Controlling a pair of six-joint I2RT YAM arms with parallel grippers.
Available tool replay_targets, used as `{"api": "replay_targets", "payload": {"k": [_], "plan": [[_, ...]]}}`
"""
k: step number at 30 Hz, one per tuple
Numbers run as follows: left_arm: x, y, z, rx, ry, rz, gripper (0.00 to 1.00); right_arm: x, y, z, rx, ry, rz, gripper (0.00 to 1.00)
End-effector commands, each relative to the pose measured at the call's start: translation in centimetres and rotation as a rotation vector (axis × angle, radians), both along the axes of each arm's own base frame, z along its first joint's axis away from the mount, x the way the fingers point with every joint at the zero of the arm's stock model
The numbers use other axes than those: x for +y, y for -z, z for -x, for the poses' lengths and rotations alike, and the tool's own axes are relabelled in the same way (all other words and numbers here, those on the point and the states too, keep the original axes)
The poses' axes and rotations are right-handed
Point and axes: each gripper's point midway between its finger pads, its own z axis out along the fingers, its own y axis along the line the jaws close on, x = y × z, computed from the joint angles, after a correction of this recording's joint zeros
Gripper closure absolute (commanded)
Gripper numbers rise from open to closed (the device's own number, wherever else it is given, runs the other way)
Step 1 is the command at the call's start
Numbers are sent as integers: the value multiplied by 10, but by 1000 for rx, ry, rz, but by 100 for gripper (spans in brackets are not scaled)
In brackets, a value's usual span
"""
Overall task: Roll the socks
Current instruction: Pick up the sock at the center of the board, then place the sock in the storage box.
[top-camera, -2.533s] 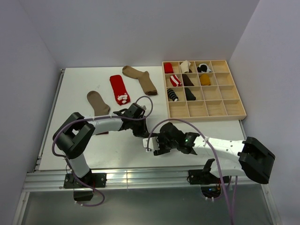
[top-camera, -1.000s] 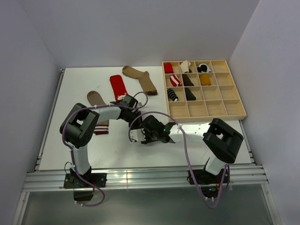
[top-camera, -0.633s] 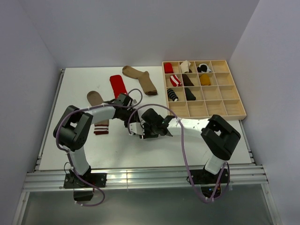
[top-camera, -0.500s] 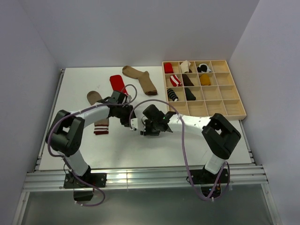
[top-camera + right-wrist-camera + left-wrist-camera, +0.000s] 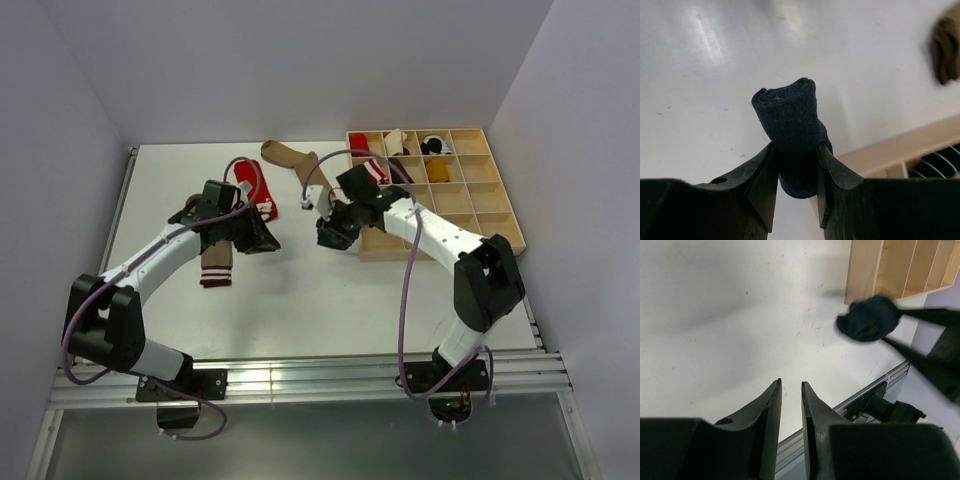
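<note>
the right gripper [image 5: 795,150] is clamped on the navy sock [image 5: 787,112], which is rolled into a tight bundle. in the right wrist view the roll stands up between the two fingers, with its open end towards the top of the frame. the white table [image 5: 300,310] lies behind it. in the top view this gripper is held just left of centre-right in the frame, at the lower left corner of the wooden tray [image 5: 440,250]. whether the bundle is over the tray's rim or just outside it cannot be told.

the left gripper [image 5: 790,384] holds nothing. its fingers stand only narrowly apart, and bare table shows through the slit. in the top view it sits left of centre, well apart from the right gripper, with its arm stretched in from the lower left. from its wrist camera the navy bundle shows at the upper right, pinched between the other arm's dark fingers, near the tray's corner.

three socks lie flat on the table. the red sock [image 5: 247,178] is at upper centre-left, partly covered by the left arm. the brown sock [image 5: 300,162] is just to its right, angled towards the tray. the tan sock [image 5: 214,265] lies under the left arm, with its maroon and white striped cuff showing below it.

several rolled socks [image 5: 438,170] fill compartments in the tray's upper left part.
</note>
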Motion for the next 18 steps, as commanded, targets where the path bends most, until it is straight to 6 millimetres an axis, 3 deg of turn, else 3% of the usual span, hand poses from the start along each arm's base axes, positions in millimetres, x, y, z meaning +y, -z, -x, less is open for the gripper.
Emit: {"api": "replay_targets", "payload": {"k": [1,7,11,14,16,17,18], "plan": [[3,-13,9,-39,7,22,73,-26,-46,-23,-43,124,-53,100],[2,-27,17,-87,9,67,73,-129,-92,-100,-191,506,-61,100],[5,-30,21,-108,4,69,73,-226,-121,-144,-369,844,47,100],[7,-34,22,-135,-9,69,73,-292,-128,-162,-473,1044,143,100],[9,-39,22,-156,-18,75,73,-325,-118,-173,-508,1134,215,100],[9,-39,24,-158,-19,77,73,-329,-116,-177,-519,1147,232,100],[9,-42,25,-166,-22,84,73,-352,-112,-177,-524,1207,271,100]]}}
